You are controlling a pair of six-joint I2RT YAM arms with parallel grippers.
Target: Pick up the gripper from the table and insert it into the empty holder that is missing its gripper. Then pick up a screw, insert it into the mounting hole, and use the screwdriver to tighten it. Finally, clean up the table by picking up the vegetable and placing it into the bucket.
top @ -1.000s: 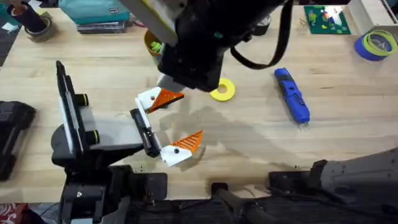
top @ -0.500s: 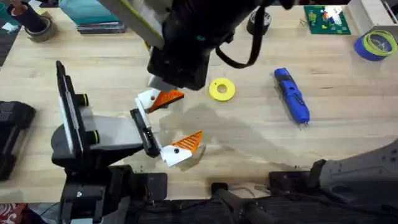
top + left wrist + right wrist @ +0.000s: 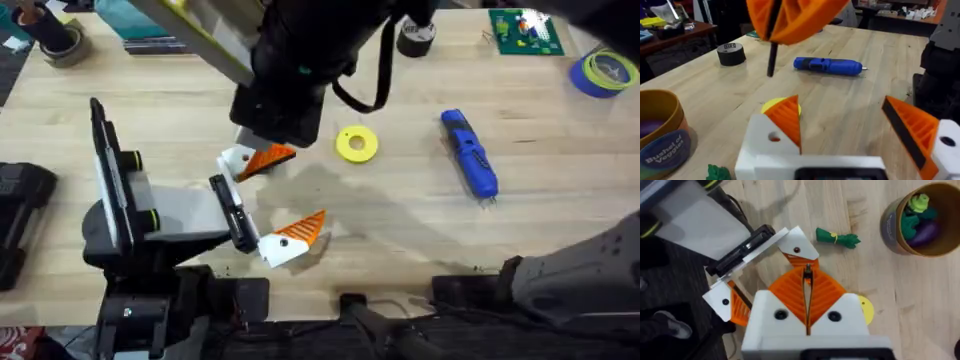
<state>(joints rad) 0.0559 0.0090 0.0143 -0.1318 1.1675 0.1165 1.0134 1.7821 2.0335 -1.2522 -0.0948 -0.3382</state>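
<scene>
Fingers on my right gripper are pressed together, orange pads meeting with a thin dark screw between their tips, poised just above the far holder of my left gripper. My left fingers stand wide apart, both holders carrying an orange gripper (the far one lies right under my right arm). Vegetable lies on the table, between that holder and the bucket, apart from both. Screwdriver rests well to the right, beyond a yellow disc.
</scene>
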